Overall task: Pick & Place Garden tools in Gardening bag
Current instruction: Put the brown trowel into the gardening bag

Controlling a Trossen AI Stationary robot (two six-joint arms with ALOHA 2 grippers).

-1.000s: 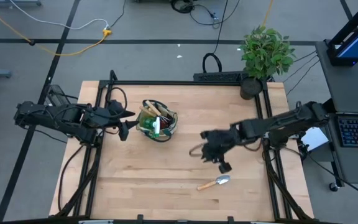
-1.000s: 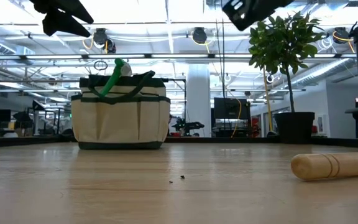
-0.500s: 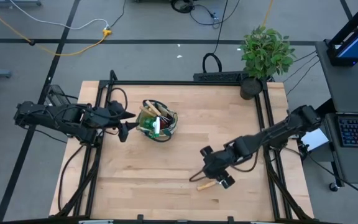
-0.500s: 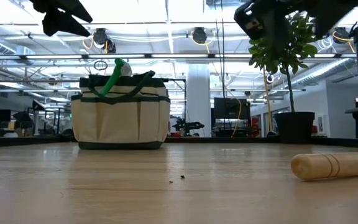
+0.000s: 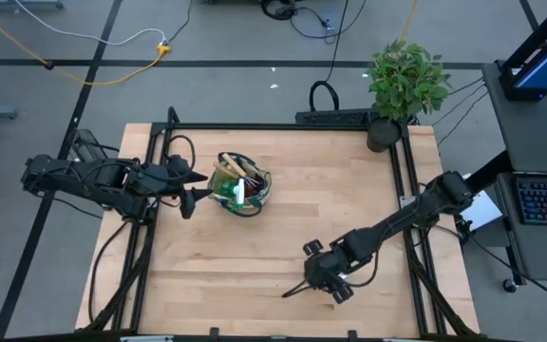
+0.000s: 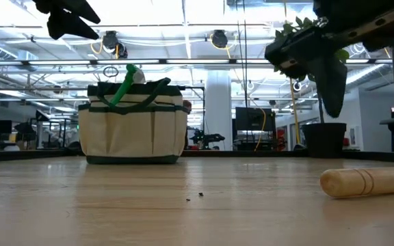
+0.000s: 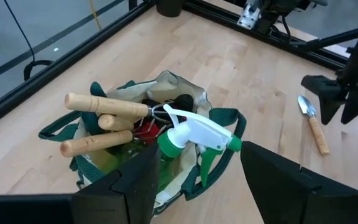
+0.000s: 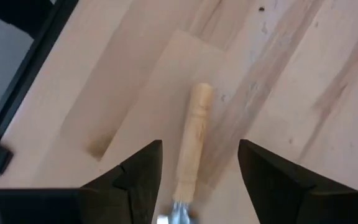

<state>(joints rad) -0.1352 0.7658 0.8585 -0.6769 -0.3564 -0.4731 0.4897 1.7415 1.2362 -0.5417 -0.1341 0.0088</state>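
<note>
Trowel [image 8: 191,142] flat on table, under open right tool [image 8: 199,177].

Bright, even indoor lighting throughout.
Ceiling lights [image 6: 214,37] glare above the bag [image 6: 133,130]; nearby table [image 6: 115,212] looks soft, shadows faint.

your right gripper [image 5: 328,281] low near table's front, fingers spread, your left gripper [image 5: 191,193] parked left, fingers apart

Tools in bag [image 5: 240,185] — trowel [image 7: 312,124] apart, on table [image 5: 283,228]
</note>
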